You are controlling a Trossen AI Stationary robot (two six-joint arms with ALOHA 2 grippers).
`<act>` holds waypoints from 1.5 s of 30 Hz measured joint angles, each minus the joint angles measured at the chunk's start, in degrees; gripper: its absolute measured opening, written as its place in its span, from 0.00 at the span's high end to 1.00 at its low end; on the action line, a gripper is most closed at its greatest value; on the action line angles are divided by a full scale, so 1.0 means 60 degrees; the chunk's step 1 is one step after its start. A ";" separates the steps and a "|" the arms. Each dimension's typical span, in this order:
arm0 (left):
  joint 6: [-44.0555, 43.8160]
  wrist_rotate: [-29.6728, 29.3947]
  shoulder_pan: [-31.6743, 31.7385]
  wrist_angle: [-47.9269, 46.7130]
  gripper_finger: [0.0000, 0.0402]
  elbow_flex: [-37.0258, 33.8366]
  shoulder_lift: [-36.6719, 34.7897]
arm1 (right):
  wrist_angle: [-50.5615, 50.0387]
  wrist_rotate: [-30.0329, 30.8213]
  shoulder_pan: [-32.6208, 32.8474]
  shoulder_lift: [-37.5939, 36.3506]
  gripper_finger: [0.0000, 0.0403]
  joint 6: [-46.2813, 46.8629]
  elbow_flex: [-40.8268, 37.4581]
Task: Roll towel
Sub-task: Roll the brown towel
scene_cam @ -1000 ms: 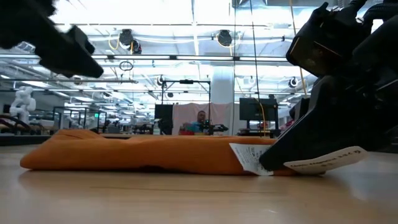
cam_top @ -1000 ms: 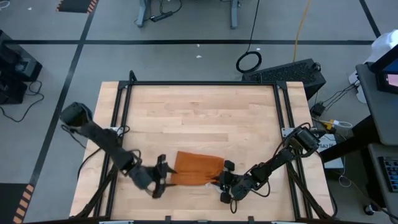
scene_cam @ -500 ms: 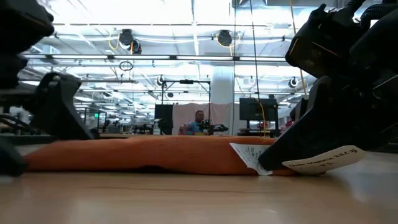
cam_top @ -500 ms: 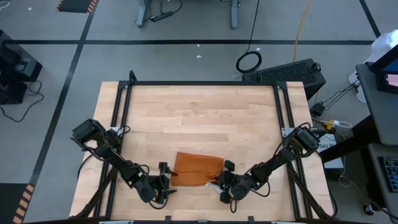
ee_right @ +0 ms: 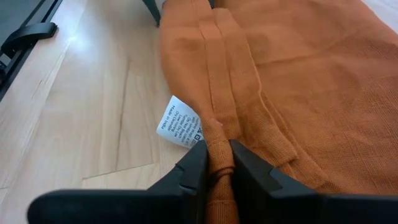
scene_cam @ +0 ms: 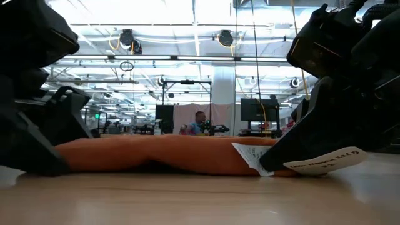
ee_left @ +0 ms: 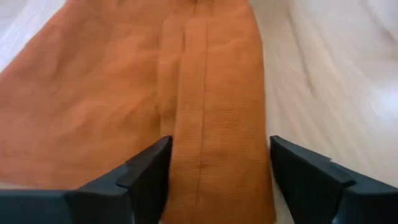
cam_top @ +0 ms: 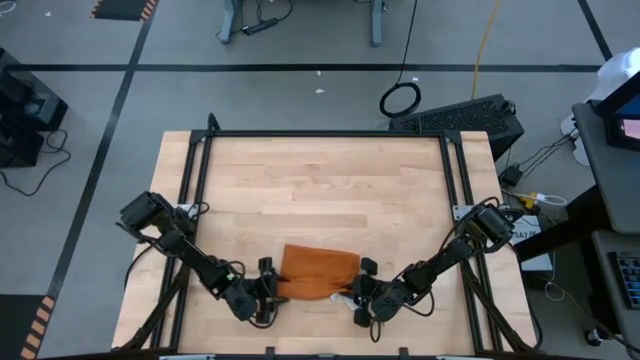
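The rust-orange towel [cam_top: 318, 272] lies folded flat near the table's front edge, with a small white tag [ee_right: 180, 129] at its right end. My left gripper [cam_top: 268, 290] is open and low at the towel's left end. Its two fingers stand on either side of a hemmed strip [ee_left: 205, 124] of the cloth. My right gripper [cam_top: 358, 292] is shut on the towel's right end, next to the tag. In the low view the towel [scene_cam: 156, 156] stretches between the two grippers. My left gripper has its open fingers [ee_left: 146, 177] astride the towel's hemmed strip; whether they touch the cloth I cannot tell. My right gripper pinches the towel's hemmed edge [ee_right: 219, 146] between its two fingers, beside the tag, coming slanting down from the table's right. The cloth lies slack on the table.
Black frame rails [cam_top: 195, 200] run along the table's left, right and far sides. Bare wood [cam_top: 320, 190] lies beyond the towel toward the far edge. The low view shows a person [scene_cam: 200, 119] far off in the room behind.
My left gripper has come down to the table at the towel's left end and now stands astride its hem. The towel has stayed where it was.
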 joint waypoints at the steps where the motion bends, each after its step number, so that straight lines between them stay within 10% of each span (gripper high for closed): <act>1: -0.0091 -0.0057 -0.0035 -0.0173 0.35 -0.0013 -0.0092 | 0.0000 0.0000 0.0000 0.0000 0.87 0.0000 0.0000; 16: 0.0755 -0.1511 -0.1374 -0.0505 0.03 0.0106 -0.1266 | -0.0004 0.0005 -0.0006 0.0000 0.87 0.0155 -0.0004; 34: -0.0163 -0.0916 -0.0571 -0.0341 0.20 0.0124 0.0146 | 0.0026 0.0011 -0.0022 0.0000 0.87 0.0029 -0.0007; 45: -0.0265 0.0179 0.0089 -0.0426 0.69 0.0133 0.0140 | 0.0033 -0.0130 -0.0022 0.0000 0.87 0.0269 -0.0007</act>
